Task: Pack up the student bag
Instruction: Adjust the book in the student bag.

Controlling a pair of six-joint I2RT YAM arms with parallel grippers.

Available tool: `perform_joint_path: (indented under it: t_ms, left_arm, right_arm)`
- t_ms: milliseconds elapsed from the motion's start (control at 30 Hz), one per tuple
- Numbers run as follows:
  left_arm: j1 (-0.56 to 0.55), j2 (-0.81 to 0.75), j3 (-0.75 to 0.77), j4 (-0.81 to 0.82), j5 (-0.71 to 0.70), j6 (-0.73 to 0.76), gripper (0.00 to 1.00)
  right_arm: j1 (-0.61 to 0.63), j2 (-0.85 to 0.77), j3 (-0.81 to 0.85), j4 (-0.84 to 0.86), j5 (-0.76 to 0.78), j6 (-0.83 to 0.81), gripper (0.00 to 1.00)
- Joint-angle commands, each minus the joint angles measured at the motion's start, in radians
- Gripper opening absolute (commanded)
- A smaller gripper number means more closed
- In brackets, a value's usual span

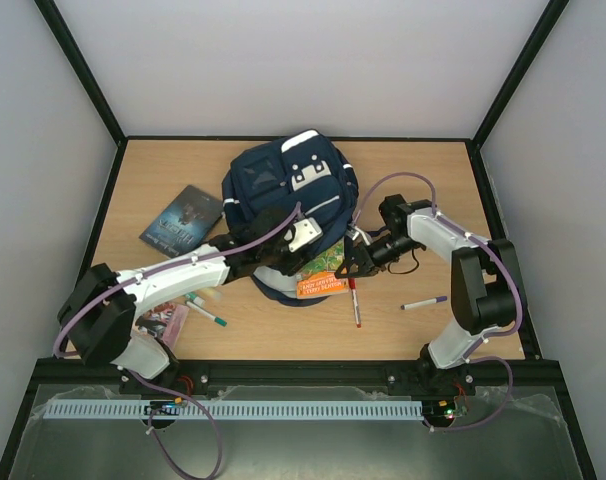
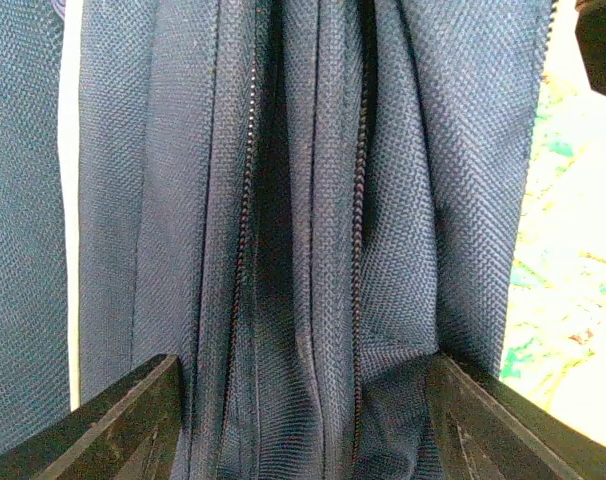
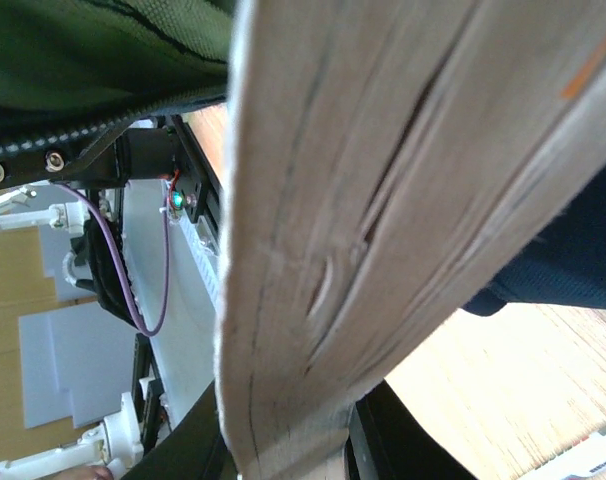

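The navy student bag [image 1: 283,185] lies at the middle back of the table, white patches on top. My left gripper [image 1: 301,243] is pressed against its front. In the left wrist view its jaws stand wide apart, open, with folds of bag fabric [image 2: 303,200] and two zipper lines filling the space around my left gripper [image 2: 303,372]. My right gripper [image 1: 351,258] is shut on a thick book with an orange and green cover [image 1: 319,283] at the bag's near edge. In the right wrist view the book's page edges [image 3: 383,200] run up from my right gripper [image 3: 288,437], and navy bag cloth [image 3: 573,260] shows behind.
A dark book [image 1: 183,220] lies left of the bag. A red pen [image 1: 355,300] and a purple pen [image 1: 423,301] lie on the right half of the table. Green-tipped pens [image 1: 208,315] and a pink booklet [image 1: 163,320] sit under the left arm.
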State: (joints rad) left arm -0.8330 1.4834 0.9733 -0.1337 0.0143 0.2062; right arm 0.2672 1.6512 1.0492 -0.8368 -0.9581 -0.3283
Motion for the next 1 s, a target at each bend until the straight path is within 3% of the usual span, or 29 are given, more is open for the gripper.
perform_joint_path:
  t_ms: [0, 333, 533, 967]
  left_arm:
    - [-0.008, 0.026, -0.004, 0.068, 0.012, 0.007, 0.67]
    - [0.005, 0.092, 0.055, 0.097, -0.120, 0.009, 0.34]
    - [0.007, 0.065, 0.114, 0.084, -0.121, 0.015, 0.03]
    - [0.007, -0.093, 0.243, 0.045, -0.233, 0.079, 0.03]
  right_arm:
    - [-0.006, -0.026, -0.007, 0.047, -0.116, -0.027, 0.01]
    - [-0.006, -0.060, -0.026, 0.075, -0.100, -0.006, 0.01]
    - [-0.006, -0.067, -0.031, 0.077, -0.090, 0.001, 0.01]
    - [0.000, -0.025, -0.066, 0.069, -0.103, 0.005, 0.01]
